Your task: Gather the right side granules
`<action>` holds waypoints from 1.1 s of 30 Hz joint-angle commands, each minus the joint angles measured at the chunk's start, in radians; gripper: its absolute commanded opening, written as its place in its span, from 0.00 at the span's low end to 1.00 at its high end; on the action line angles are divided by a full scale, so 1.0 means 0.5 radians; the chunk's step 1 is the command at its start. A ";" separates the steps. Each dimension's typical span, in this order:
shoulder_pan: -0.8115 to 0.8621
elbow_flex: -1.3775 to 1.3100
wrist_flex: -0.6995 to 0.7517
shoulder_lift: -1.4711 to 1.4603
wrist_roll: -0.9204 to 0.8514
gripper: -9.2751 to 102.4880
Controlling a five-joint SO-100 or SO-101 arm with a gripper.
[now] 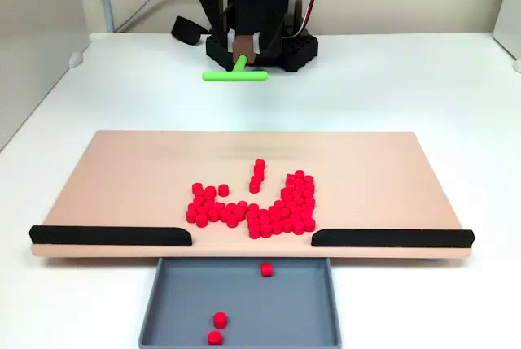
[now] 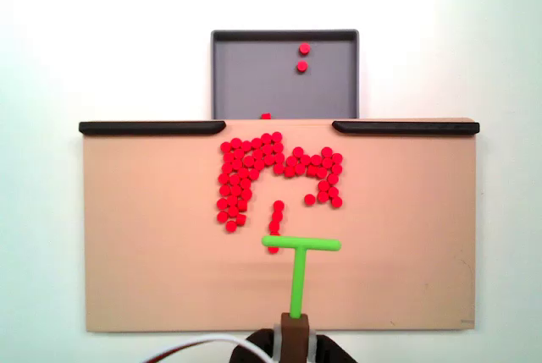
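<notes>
Table (image 1: 456,89): white, carrying everything; the arm's base sits at its far edge in a fixed view, so the arm reaches toward the camera across the board.
Board (image 1: 122,170): a pale wooden slab lying flat between arm and tray, serving as the sweeping surface.
Tray (image 1: 244,304): grey, shallow, butted against the board's near edge in that view, right under the gap, so anything pushed through drops in; 3 pellets already lie in it.
Rails: 2 black strips (image 1: 110,236) (image 1: 391,237) along the board's tray-side edge, left and right, leaving a central gap; I judge they act as fences that funnel pellets to the tray.
Gripper (image 2: 295,326): at the bottom edge of another fixed view, closed around the stem of the stick; how tightly cannot be read.
Stick (image 2: 298,274): green, T-shaped, stem in the gripper, crossbar leading toward the pellets like a rake; whether it touches the board is unclear.
Granules (image 2: 254,160): dozens of tiny red pellets massed mid-board just short of the gap, a taller column on the left of this view, a thinner patch on the right, and a short trail of about 3 running down to the crossbar's left tip.
Judgement: the right-hand patch looks loosest, so a sideways sweep would pull it in.
</notes>
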 commanded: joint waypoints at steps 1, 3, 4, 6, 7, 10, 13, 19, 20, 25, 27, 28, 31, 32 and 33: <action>0.034 -0.015 0.009 0.117 -0.175 0.08; 0.034 -0.015 0.009 0.120 -0.175 0.08; 0.034 -0.015 0.009 0.120 -0.175 0.08; 0.034 -0.015 0.009 0.123 -0.175 0.08; 0.034 -0.015 0.009 0.123 -0.175 0.08; 0.034 -0.015 0.009 0.123 -0.178 0.08; 0.034 -0.015 0.009 0.129 -0.178 0.08; 0.037 -0.015 0.009 0.138 -0.184 0.08; 0.040 -0.015 0.009 0.141 -0.184 0.08; 0.040 -0.015 0.009 0.147 -0.184 0.08; 0.040 -0.015 0.009 0.144 -0.184 0.08; 0.040 -0.015 0.009 0.141 -0.184 0.08; 0.049 -0.015 0.009 0.135 -0.206 0.08; 0.049 -0.015 0.009 0.132 -0.218 0.08; 0.052 -0.015 0.009 0.129 -0.224 0.08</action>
